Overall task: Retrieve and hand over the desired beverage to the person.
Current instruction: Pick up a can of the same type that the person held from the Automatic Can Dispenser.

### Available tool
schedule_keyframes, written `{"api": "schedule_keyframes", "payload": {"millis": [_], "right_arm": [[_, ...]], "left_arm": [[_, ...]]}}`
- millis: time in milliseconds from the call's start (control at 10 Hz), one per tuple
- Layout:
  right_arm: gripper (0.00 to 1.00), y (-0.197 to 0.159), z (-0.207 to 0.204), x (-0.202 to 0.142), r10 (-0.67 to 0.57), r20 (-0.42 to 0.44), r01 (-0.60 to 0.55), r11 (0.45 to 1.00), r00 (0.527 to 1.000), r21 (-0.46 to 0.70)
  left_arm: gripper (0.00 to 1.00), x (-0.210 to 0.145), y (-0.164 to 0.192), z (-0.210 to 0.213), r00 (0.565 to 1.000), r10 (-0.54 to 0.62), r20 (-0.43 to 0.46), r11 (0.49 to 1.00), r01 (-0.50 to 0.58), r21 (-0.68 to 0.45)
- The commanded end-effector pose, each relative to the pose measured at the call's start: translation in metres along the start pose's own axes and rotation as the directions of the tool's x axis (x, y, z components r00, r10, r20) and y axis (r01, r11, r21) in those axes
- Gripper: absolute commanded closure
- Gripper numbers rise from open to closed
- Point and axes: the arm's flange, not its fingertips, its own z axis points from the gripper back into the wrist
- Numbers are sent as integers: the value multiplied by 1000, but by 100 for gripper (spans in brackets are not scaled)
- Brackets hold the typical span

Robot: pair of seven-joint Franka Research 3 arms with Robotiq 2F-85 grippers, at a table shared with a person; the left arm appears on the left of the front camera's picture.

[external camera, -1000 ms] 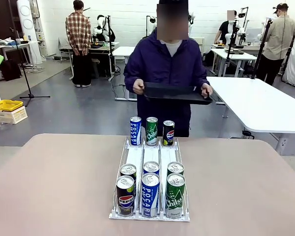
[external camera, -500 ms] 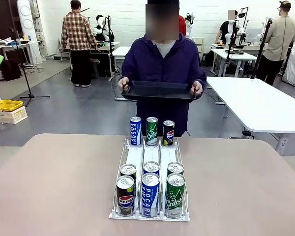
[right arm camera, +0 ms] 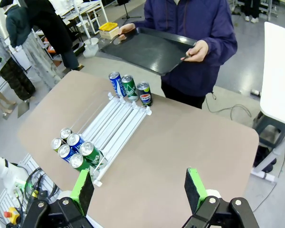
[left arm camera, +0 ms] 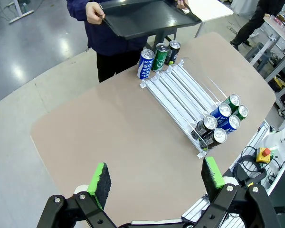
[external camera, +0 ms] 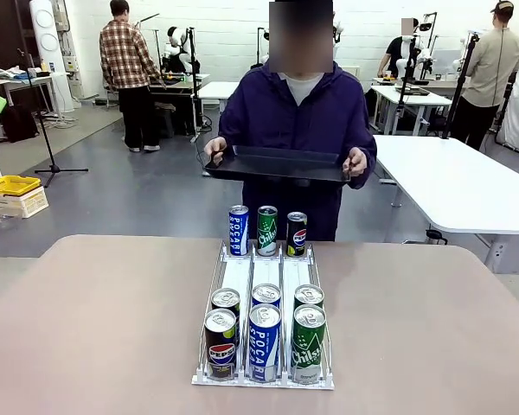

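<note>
A white rack (external camera: 239, 275) stands mid-table with beverage cans. Its far end holds a blue Pocari can (external camera: 238, 230), a green Chilsung can (external camera: 267, 230) and a Pepsi can (external camera: 297, 233). Its near end holds two rows, fronted by Pepsi (external camera: 221, 344), Pocari (external camera: 264, 341) and Chilsung (external camera: 309, 341) cans. Which beverage is desired cannot be told. The person (external camera: 298, 112) stands at the far edge holding a black tray (external camera: 277, 164) in both hands. My left gripper (left arm camera: 154, 183) and right gripper (right arm camera: 138, 190) hover open high above the table, nothing between their fingers.
The tan table (external camera: 95, 320) has bare room on both sides of the rack. Beyond it are a white table (external camera: 467, 181) at right, a yellow bin (external camera: 13, 186) at left, and other people farther back.
The person has stayed in about the same spot, still holding the tray above the far cans. A plaid-shirted person in the background leaned left. The cans stayed put.
</note>
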Motion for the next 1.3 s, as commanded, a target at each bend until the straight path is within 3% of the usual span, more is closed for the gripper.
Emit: {"api": "schedule_keyframes", "payload": {"millis": [0, 1200], "right_arm": [[0, 0, -1, 1, 2, 3, -2, 1000, 1000, 2], [0, 0, -1, 1, 2, 3, -2, 1000, 1000, 2]], "left_arm": [[0, 1, 1, 1, 1000, -15, -3, 1000, 15, -4], [0, 1, 1, 1, 1000, -15, -3, 1000, 15, -4]]}}
